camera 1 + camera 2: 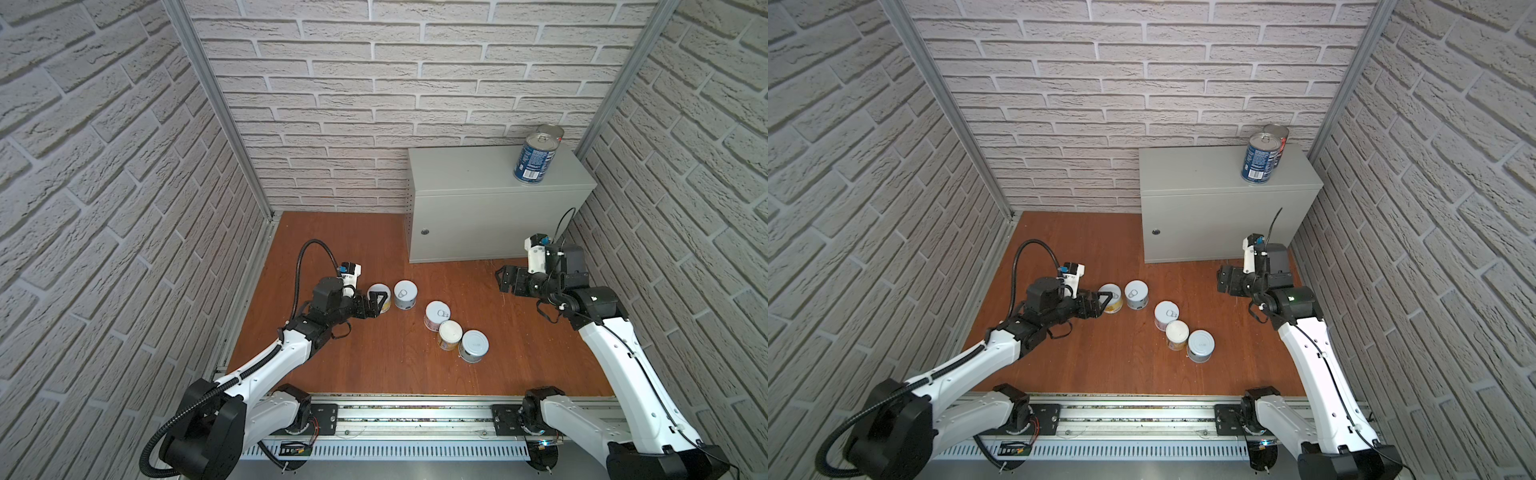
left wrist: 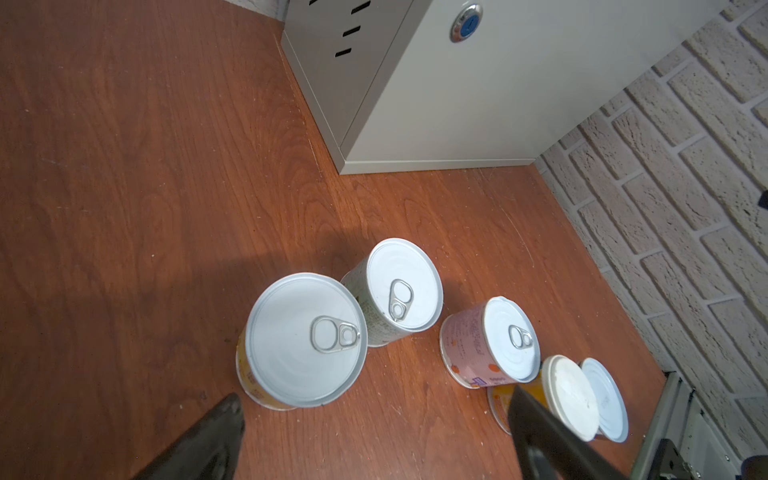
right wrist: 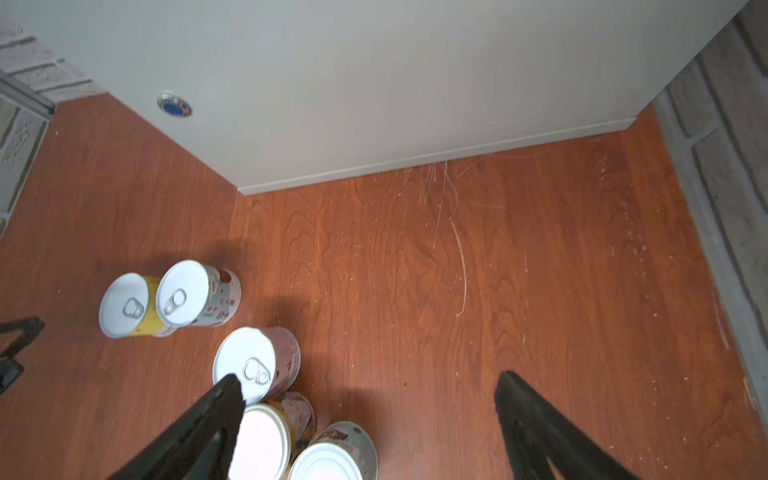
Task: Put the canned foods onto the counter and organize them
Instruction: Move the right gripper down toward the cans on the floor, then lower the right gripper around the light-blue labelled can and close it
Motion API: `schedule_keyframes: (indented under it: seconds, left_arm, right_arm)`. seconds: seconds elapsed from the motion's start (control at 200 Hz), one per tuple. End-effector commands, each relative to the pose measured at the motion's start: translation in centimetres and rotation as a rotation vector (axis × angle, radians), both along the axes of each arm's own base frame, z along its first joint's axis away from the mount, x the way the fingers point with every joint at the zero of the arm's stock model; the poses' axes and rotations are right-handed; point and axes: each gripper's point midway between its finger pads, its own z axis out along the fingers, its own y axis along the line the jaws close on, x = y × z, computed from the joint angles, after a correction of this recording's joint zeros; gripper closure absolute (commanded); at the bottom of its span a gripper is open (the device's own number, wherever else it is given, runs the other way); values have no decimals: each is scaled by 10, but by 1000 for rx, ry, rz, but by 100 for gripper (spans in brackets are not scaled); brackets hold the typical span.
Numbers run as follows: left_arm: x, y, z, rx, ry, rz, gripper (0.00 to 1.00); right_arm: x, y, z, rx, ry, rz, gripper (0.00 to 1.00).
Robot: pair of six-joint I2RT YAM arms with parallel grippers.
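- Though far from finished, judged begun: front tall tin (image 1: 534, 162) and rear tall tin (image 1: 552, 132) upright on the counter (image 1: 465, 174), close together at its right rear corner.
- Left to lift from the wooden floor (image 1: 374, 374): yellow tin (image 1: 375, 290) with white tin (image 1: 405, 293) just beside it; pink tin (image 1: 437, 313), orange tin (image 1: 449, 333) and grey tin (image 1: 473, 345) clustered nearby.
- Left gripper (image 2: 376, 409): spread wide, empty, poised at yellow tin.
- Right gripper (image 3: 370, 384): spread, empty, over bare floor before the counter.
- Counter door shut, interior unseen; every tin sealed, contents unseen.
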Motion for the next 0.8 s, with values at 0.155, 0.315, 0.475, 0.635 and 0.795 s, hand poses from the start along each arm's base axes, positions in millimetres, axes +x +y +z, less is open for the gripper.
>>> schedule_keyframes:
  seconds: [0.155, 0.315, 0.475, 0.635, 0.795]
  left_arm:
    - [10, -2, 14, -23, -127, 4, 2]
    - [10, -4, 10, -43, -136, 1, 2]
    - [13, -10, 2, -58, -114, -16, 1]
    - [14, -16, -6, -64, -91, -36, 2]
    - [16, -16, -13, -43, -78, -34, 1]
  right_arm:
    - [-45, 23, -51, 16, 154, 5, 8]
    - [-65, 34, -84, 16, 258, 16, 11]
    - [-77, 39, -110, -14, 336, 26, 12]
    - [-80, 45, -128, -22, 390, 37, 12]
    - [-83, 54, -146, -29, 443, 48, 14]
